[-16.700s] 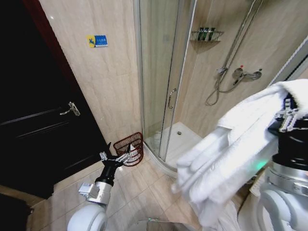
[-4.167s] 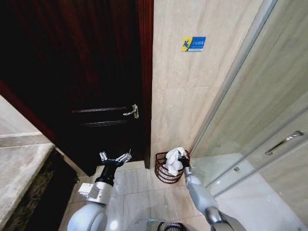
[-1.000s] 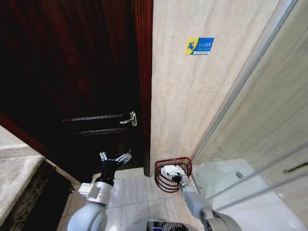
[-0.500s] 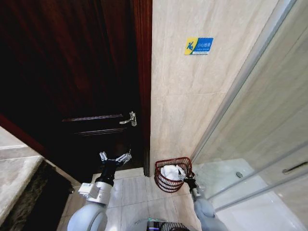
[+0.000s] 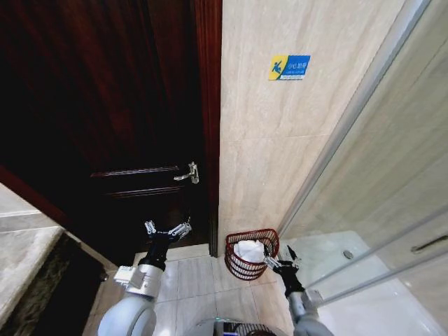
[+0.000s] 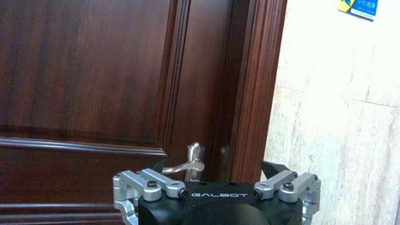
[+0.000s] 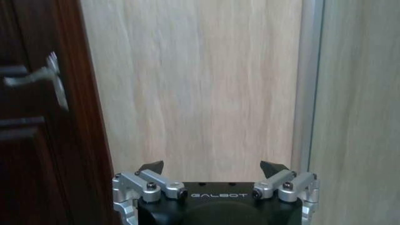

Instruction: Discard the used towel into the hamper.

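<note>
- The hamper stands on the tiled floor in the lower middle of the head view, against the beige wall, between the dark wooden door and the glass shower screen.
- The white towel lies bunched inside the hamper, below its rim.
- The right claw is at the lower middle-right of the head view, just beside the hamper's right side and outside its rim, fingers spread apart and holding nothing.
- In the right wrist view the right claw points at the bare wall, its two dark fingertips well apart, with the door's edge at the left of that frame.
- The left claw is held up at the lower left of the head view, in front of the door and below the door handle, fingers splayed and empty.
- In the left wrist view the left claw faces the door, and the handle shows between its parted fingers.
- A blue and yellow sign is stuck on the wall in the upper middle of the head view.
</note>
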